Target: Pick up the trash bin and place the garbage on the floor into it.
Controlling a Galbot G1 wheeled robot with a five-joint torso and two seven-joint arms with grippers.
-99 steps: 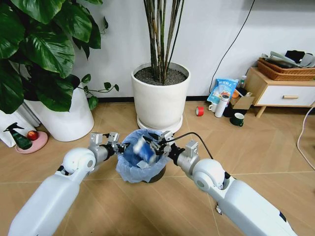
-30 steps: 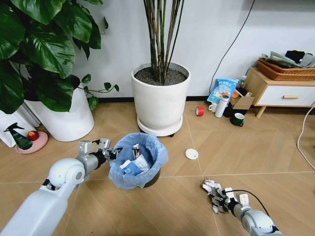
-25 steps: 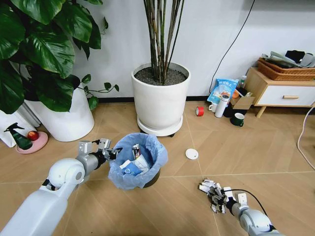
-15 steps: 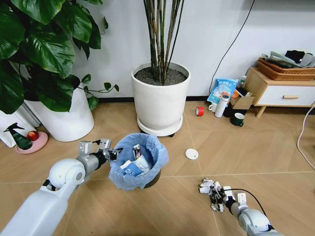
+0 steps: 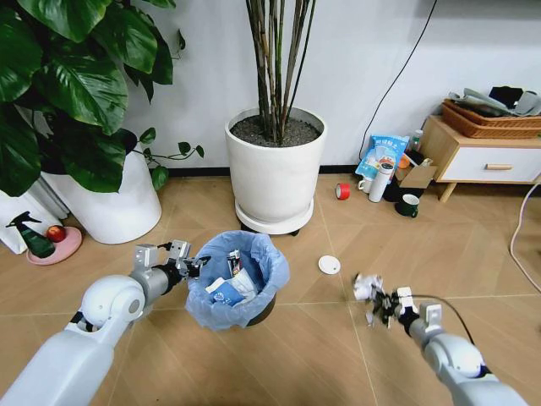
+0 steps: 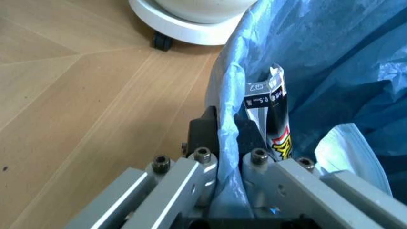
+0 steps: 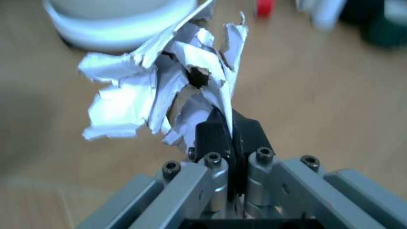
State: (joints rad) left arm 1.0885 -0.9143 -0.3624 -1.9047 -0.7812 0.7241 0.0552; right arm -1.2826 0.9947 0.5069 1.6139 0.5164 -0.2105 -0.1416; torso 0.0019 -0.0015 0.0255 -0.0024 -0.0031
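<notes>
Right pincer (image 5: 378,305) has come up off the floor (image 5: 287,355) since half a second ago, when it was down low at the crumpled white paper; now I have that wad (image 5: 365,286) clamped between the closed tips and lifted clear, as the right wrist view confirms with the torn sheet (image 7: 167,90) fanning out above the shut pincer (image 7: 230,143). So the grab worked, and this piece of garbage is in hand, well to the right of the trash bin (image 5: 239,279) and not yet over it. My left pincer (image 5: 188,262) hasn't budged across these moments: it stays pinched on the bin's rim, blue liner (image 6: 299,57) squeezed between the tips (image 6: 226,157), holding the bin steady near the big white plant pot (image 5: 275,169). Wrappers already sit inside the bin. I judge the carry across to the bin mouth is what remains for this piece. The white round disc (image 5: 329,265) lies on the floor between bin and wad, untouched. Whether any shreds were left on the floor I can't quite tell, since my arm covers that spot.
</notes>
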